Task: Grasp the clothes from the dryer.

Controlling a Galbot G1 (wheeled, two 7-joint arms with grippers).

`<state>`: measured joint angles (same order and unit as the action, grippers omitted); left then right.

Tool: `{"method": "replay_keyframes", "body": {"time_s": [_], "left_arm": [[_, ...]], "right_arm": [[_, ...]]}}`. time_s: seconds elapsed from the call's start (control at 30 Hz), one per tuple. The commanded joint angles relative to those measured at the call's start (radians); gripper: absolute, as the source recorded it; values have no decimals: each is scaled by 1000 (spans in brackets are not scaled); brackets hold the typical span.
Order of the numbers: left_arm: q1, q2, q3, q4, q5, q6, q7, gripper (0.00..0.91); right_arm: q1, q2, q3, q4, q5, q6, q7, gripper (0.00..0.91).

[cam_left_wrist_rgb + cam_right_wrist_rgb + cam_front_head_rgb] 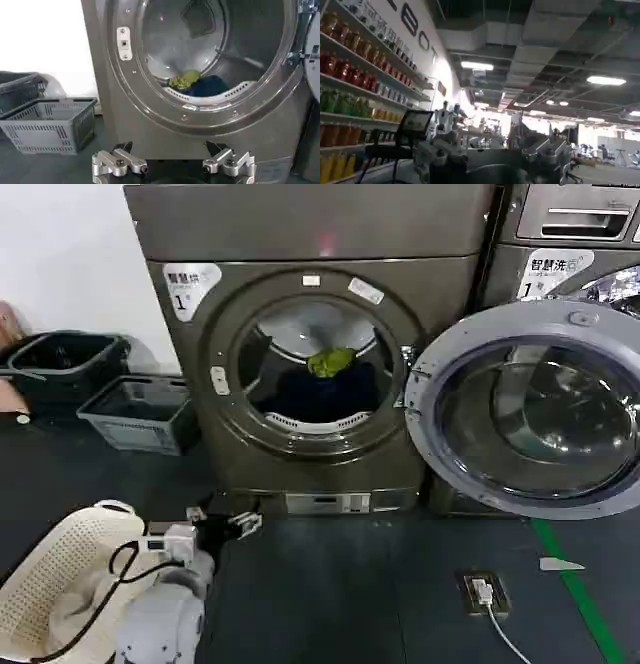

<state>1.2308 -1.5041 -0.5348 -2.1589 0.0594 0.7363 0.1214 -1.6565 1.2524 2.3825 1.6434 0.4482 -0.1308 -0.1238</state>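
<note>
We see the dryer [315,374] standing on the dark floor [350,584] with its round door [535,409] swung wide to our right, so the drum is open to us. The clothes [325,389] lie low in the drum, just behind the front rim: a dark navy pile with a small yellow-green cloth [331,362] resting on its top. From our left wrist the same clothes [200,84] show at the bottom of the drum behind the dryer's [125,115] rim.

Our left gripper [222,521] is held before the dryer, up off the floor and at about the height of the drum's lower rim, apart from the clothes. Its fingers [120,161] are spread wide with nothing between them.

Our right gripper [490,160] points away from the dryer toward a room with shelves of bottles [350,65]; its fingers are parted and hold nothing.

A cream basket [60,584] sits at the floor's near left, and a grey basket [140,414] stands left of the dryer.
</note>
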Motion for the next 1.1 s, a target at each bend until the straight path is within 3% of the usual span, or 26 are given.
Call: {"method": "replay_keyframes", "body": {"time_s": [0.03,0.1,0.23,0.47,1.1], "left_arm": [[2,1,1,-1,0,49,0,907],[4,2,0,0,0,49,0,907],[5,2,1,-1,0,49,0,907],[4,6,1,-5,-3,49,1,907],[-6,11,25,4,-15,49,0,907]], "right_arm": [[1,0,-4,3,-2,-5,18,907],[1,-2,-13,-8,21,36,28,907],[1,-4,-19,-21,-2,49,30,907],[-1,-6,-22,-21,3,29,73,907],[-1,-5,-26,-28,1,24,85,907]]}}
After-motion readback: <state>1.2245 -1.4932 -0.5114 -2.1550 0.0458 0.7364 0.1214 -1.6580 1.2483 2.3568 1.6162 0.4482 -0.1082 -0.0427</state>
